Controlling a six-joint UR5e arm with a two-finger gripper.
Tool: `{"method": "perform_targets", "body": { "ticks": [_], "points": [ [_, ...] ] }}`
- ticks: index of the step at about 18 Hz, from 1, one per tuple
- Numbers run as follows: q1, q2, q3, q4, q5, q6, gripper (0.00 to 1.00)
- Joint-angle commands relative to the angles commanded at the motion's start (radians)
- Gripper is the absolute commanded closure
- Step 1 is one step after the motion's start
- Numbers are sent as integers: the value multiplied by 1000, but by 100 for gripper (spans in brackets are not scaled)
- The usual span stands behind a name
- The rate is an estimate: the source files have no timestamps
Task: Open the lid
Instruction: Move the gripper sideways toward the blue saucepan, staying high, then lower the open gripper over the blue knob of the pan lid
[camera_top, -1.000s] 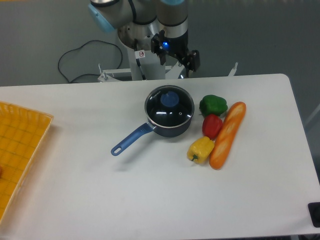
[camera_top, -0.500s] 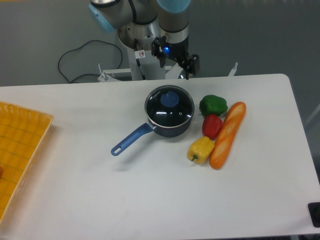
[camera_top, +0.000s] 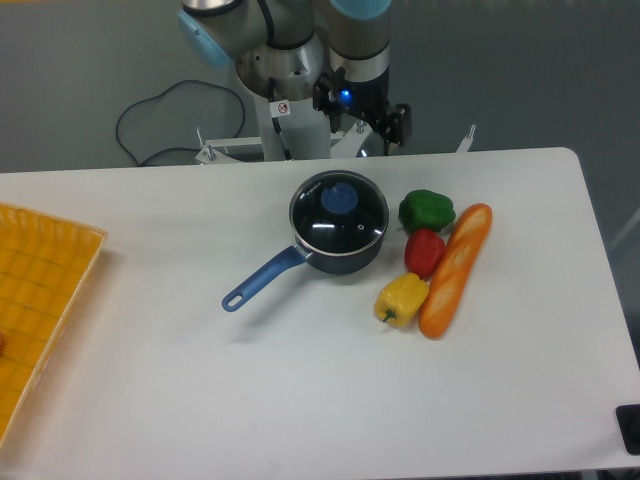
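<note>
The lid (camera_top: 339, 213) sits flat on the dark-blue saucepan (camera_top: 335, 252), its blue knob (camera_top: 338, 198) in the middle and light glinting off the dark glass. The pan stands a little behind the middle of the white counter (camera_top: 300, 380), with its long blue handle (camera_top: 262, 280) running out toward the front left and ending in a small hanging loop.

Just to the right of the pan lies a cluster of vegetables: a green pepper (camera_top: 426, 210) farthest back, a red pepper (camera_top: 424, 250) in front of it, and a yellow pepper (camera_top: 401, 298) nearest the front. A long orange baguette-like loaf (camera_top: 456, 268) lies slanted along their right side, touching or nearly touching the red and yellow ones.

Above and behind the pan, over the far edge of the counter, hangs the gripper (camera_top: 362, 110), well apart from the lid, with a blue light glowing on its body. Its fingers are spread wide apart.

At the left edge of the counter lies a yellow mesh tray (camera_top: 35, 290). A black cable (camera_top: 150, 115) loops on the floor behind the counter.
</note>
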Motion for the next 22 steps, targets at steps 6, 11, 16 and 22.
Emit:
{"method": "perform_targets", "body": {
  "ticks": [6, 11, 16, 22],
  "points": [
    [-3, -20, 12, 3, 0, 3, 0],
    [-5, -34, 25, 3, 2, -2, 0],
    [-14, -48, 6, 6, -12, -2, 0],
    [-34, -78, -2, 23, -9, -2, 0]
  ]
}}
